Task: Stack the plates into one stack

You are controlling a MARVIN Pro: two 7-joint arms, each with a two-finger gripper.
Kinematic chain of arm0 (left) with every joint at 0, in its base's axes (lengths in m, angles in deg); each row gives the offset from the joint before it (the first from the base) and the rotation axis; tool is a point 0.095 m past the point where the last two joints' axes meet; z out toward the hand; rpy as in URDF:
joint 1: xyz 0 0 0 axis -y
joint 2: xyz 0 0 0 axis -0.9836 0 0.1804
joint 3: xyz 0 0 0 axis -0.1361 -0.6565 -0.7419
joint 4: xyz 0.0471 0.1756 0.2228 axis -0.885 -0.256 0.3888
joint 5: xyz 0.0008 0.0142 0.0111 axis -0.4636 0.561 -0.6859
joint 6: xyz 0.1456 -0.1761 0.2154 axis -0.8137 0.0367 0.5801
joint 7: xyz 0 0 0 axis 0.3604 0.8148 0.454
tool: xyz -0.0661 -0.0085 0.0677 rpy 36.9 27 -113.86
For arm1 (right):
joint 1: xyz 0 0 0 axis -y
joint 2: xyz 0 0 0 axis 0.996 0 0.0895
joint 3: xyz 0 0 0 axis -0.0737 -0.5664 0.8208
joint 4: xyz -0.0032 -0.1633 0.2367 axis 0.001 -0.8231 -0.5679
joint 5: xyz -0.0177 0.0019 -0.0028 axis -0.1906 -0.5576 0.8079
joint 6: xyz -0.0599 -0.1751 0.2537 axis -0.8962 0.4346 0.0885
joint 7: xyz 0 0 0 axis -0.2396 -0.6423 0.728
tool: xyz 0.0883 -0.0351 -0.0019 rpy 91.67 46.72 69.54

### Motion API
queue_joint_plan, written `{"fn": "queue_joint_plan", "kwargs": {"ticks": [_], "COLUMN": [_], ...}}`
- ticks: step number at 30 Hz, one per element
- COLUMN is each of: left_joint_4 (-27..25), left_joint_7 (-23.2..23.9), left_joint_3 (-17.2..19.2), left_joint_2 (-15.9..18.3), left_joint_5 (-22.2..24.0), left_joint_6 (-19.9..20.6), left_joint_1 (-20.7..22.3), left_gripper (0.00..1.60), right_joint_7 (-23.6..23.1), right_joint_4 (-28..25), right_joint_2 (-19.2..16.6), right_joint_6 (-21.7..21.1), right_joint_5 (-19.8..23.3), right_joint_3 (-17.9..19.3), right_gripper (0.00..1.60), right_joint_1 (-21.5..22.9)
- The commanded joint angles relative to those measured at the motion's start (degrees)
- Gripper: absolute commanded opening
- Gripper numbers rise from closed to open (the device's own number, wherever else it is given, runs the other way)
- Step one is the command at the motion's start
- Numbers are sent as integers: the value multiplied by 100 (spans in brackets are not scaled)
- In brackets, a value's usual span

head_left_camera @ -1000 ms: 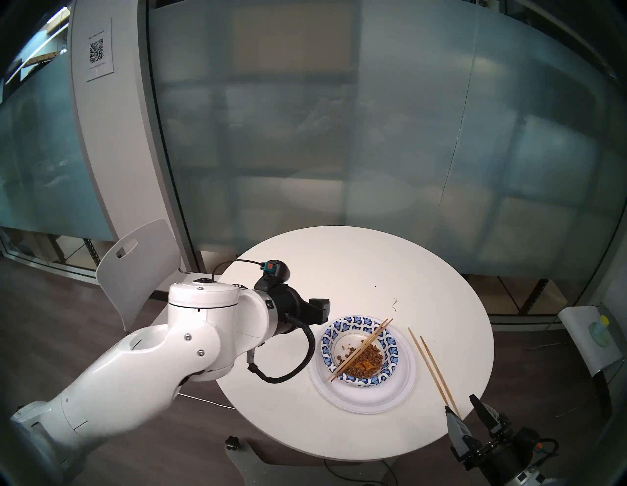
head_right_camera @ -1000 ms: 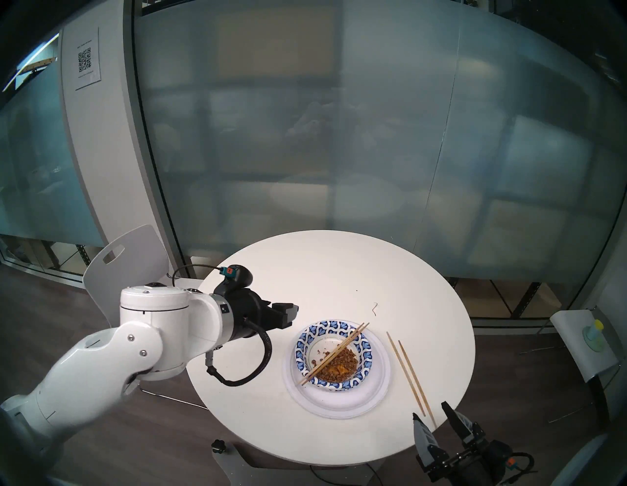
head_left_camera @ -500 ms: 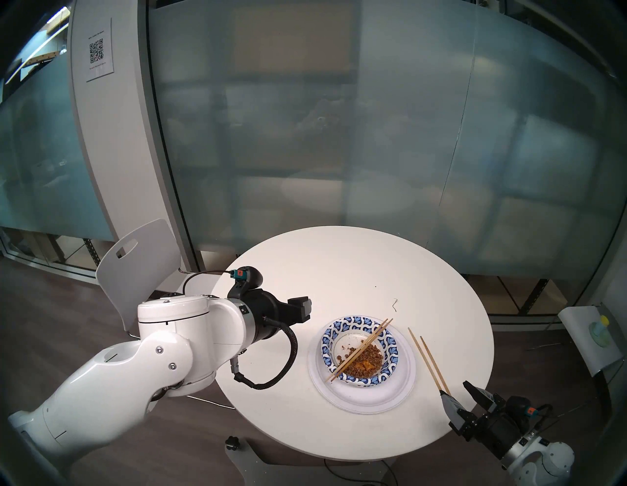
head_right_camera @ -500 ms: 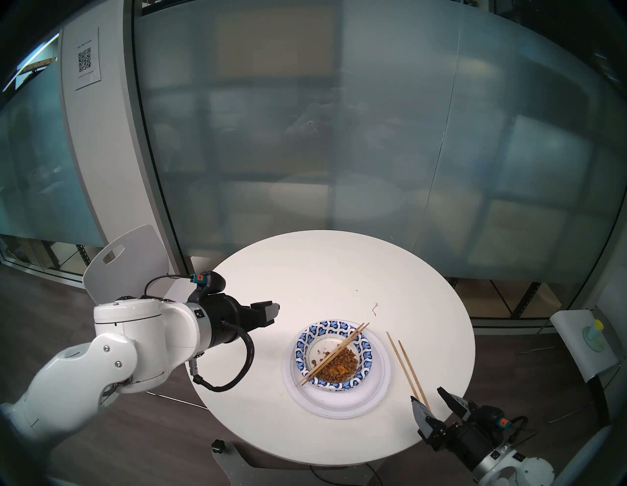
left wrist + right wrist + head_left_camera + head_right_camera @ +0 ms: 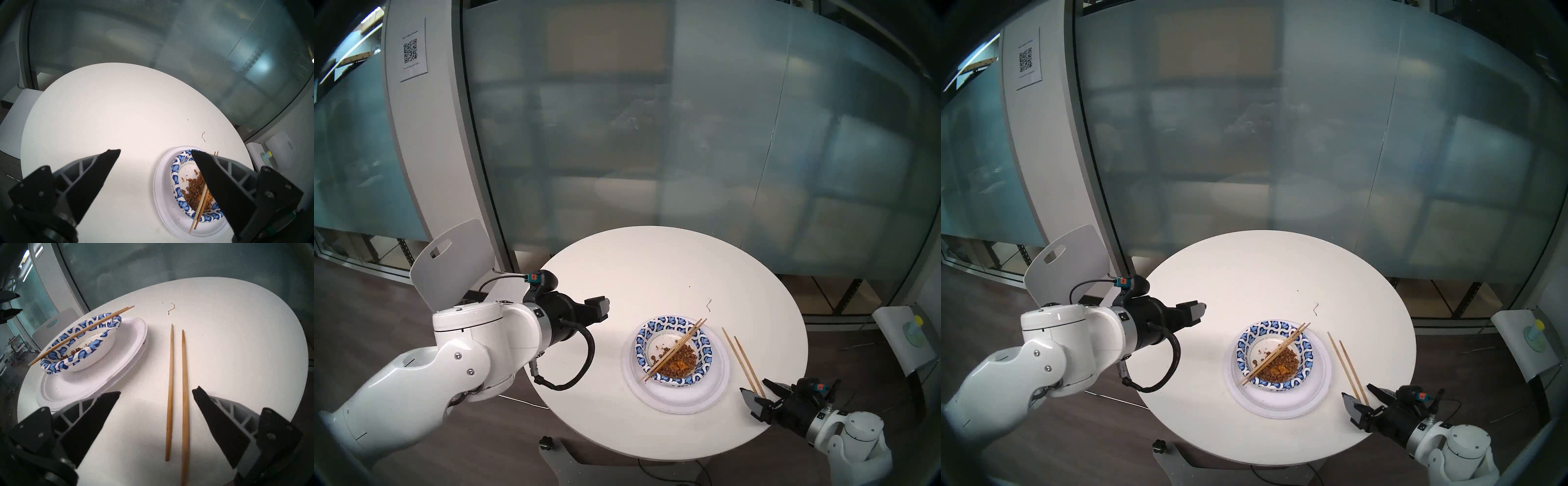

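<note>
The stack (image 5: 687, 397) sits near the centre of the round white table (image 5: 653, 264): wide white plates below, blue-patterned dishes (image 5: 641, 346) nested on top. The top dish holds brown food scraps, and a pair of chopsticks (image 5: 673, 349) lies across it. The stack also shows in the right wrist view (image 5: 132, 338) and the left wrist view (image 5: 163, 195). My left gripper (image 5: 602, 305) is open and empty, hovering left of the stack. My right gripper (image 5: 755, 387) is open at the table's near right edge. The near ends of two loose chopsticks (image 5: 176, 387) lie between its fingers.
A small noodle scrap (image 5: 709, 304) lies behind the stack. A white chair (image 5: 456, 261) stands at the table's far left. A side stand with a yellow-capped item (image 5: 914, 334) is off to the right. A frosted glass wall runs behind the table.
My left arm has drawn back to the left, away from the stack. My right gripper has come down to the table, turned flatter and moved its tips around the loose chopsticks' near ends.
</note>
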Motion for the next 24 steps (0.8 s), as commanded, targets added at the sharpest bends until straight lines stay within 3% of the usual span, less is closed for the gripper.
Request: {"fn": "queue_joint_plan", "kwargs": {"ticks": [1,16,24], "left_joint_4": [-171,-239,-230], "left_joint_7": [298,675,796], "left_joint_3": [279,679,751], "left_joint_2": [233,392,428], "left_joint_5": [-93,-113,-155], "left_joint_6": [-293,-701,-785], "left_joint_1": [-402,-926,-1052], "left_gripper": [160,160,160], "right_joint_7": [147,154,105], "right_joint_4": [-28,-420,-274], "right_joint_2": [-308,-306,-600], "right_joint_6": [-141,-574,-943], "right_joint_5": [-261,-236,-433], "right_joint_3": [-198,81,-198], "right_gripper": [160,160,160], "right_joint_1": [517,355,521]}}
